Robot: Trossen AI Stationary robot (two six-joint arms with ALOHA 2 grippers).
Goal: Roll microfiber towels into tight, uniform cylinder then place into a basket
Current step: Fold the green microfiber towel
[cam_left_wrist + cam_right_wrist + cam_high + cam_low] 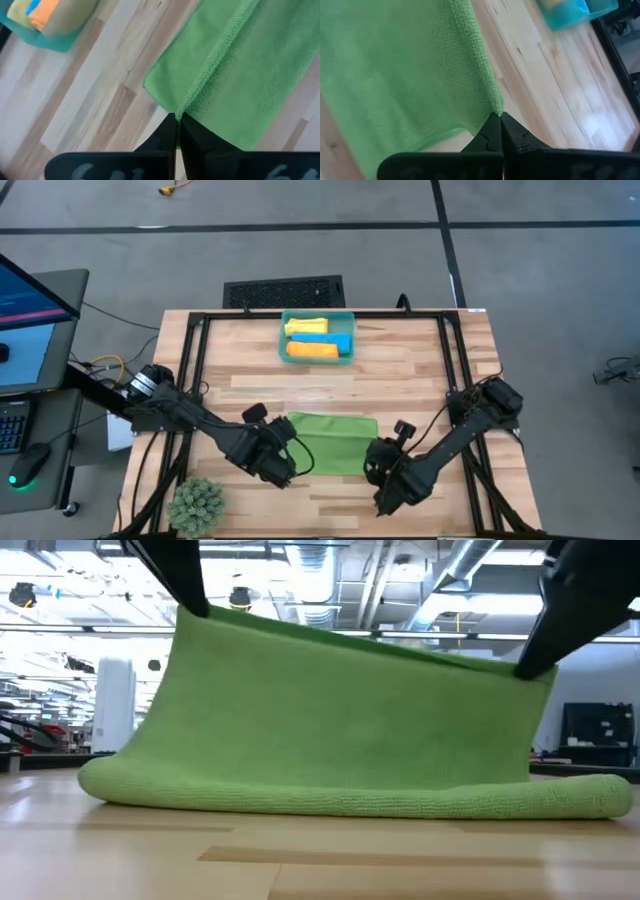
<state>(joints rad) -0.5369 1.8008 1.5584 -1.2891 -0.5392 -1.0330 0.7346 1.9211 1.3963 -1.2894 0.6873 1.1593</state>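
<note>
The green microfiber towel [330, 442] lies in the middle of the table's near half. Its near edge is raised and its far part [350, 798] rests on the wood. My left gripper [288, 472] is shut on the near left corner. My right gripper [378, 472] is shut on the near right corner, which hangs lower. The teal basket [316, 338] stands at the far middle, holding rolled yellow, blue and orange towels. My left gripper pinches the towel's near left corner [178, 110] between its two fingertips, slanting down from the near left. The cloth hangs from the corner [192, 612] down to the table. My right gripper pinches the near right corner [496, 107] between its fingertips, slanting down from the near right. The upper edge [380, 640] runs almost straight between the two holds. The cloth's lower part lies on the table.
A small green plant [197, 505] stands at the table's near left corner, close to my left arm. A black grated rectangle [283, 290] lies beyond the far edge. Bare wood [300, 385] lies between the towel and the basket.
</note>
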